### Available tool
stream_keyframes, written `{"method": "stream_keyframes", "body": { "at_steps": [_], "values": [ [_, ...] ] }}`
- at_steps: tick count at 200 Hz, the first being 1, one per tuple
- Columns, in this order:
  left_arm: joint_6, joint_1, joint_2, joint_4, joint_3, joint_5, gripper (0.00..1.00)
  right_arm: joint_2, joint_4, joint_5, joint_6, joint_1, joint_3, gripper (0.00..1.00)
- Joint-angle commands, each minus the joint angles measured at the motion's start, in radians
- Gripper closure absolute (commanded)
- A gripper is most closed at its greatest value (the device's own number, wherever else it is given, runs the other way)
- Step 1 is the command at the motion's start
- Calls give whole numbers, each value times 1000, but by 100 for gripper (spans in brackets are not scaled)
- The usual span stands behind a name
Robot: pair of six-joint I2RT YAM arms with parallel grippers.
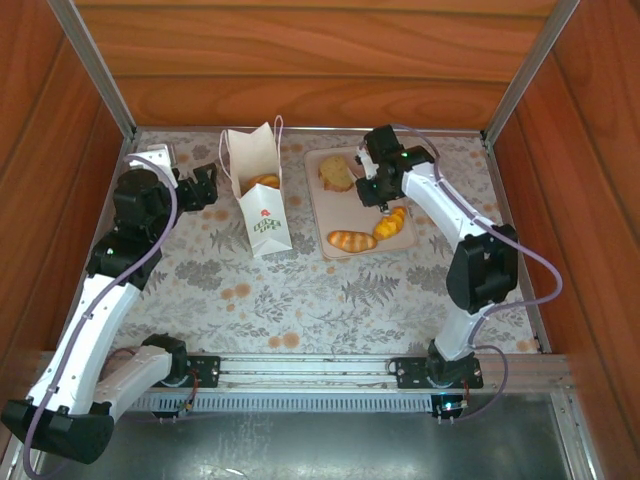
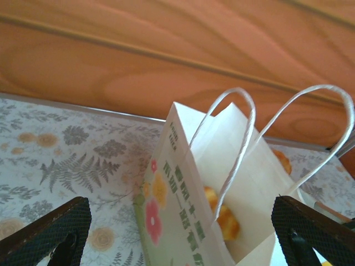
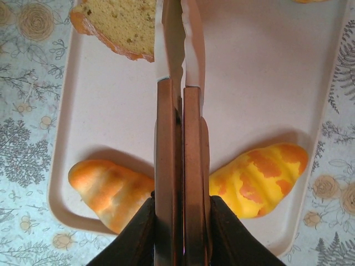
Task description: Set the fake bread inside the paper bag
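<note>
**Four pieces on the tray (image 1: 322, 212), one showing in the paper bag (image 1: 265, 222)**

The paper bag stands open on the flower-printed table (image 1: 300, 300), just left of the flat beige-pink tray, with its two thin cord loop handles raised. One golden pastry (image 1: 265, 181) shows inside it. Four pieces lie on the tray: one speckled slice (image 3: 119, 22) with a brown crust, one oval roll (image 3: 108, 191) with soft orange stripes, one yellow roll (image 3: 258, 180) with orange patches, pointed at one end, and one more at the back right, mostly hidden. The right gripper (image 3: 182, 238) is clamped on one pair of tongs (image 3: 180, 138), whose two brown handles are pressed together and whose metal tips are closed. The tongs lie over the tray between the two rolls, and I cannot tell whether the tips touch it. The left gripper (image 1: 200, 188) is spread wide and holds nothing, just beside the bag's left side; its two fingers (image 2: 50, 233) have a cross-hatched face
</note>
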Motion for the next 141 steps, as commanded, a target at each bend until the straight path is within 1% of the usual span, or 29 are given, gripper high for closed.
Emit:
{"method": "stream_keyframes", "body": {
  "at_steps": [1, 42, 46, 66, 111, 141],
  "values": [
    [-26, 8, 7, -28, 42, 46, 11, -64, -3, 3, 36, 4, -23, 83],
    [-45, 8, 28, -36, 55, 109, 11, -110, -29, 0, 55, 4, -24, 84],
    [-47, 7, 31, -36, 54, 114, 11, -143, -32, -1, 58, 4, -23, 84],
    [-55, 7, 45, -39, 51, 129, 11, -183, -36, -24, 67, 4, -19, 84],
    [-81, 7, 100, -40, 48, 129, 11, -258, -34, -74, 80, 5, 4, 84],
    [-97, 7, 124, -41, 43, 76, 11, -301, -44, -103, 97, 13, 42, 85]
  ]
}}
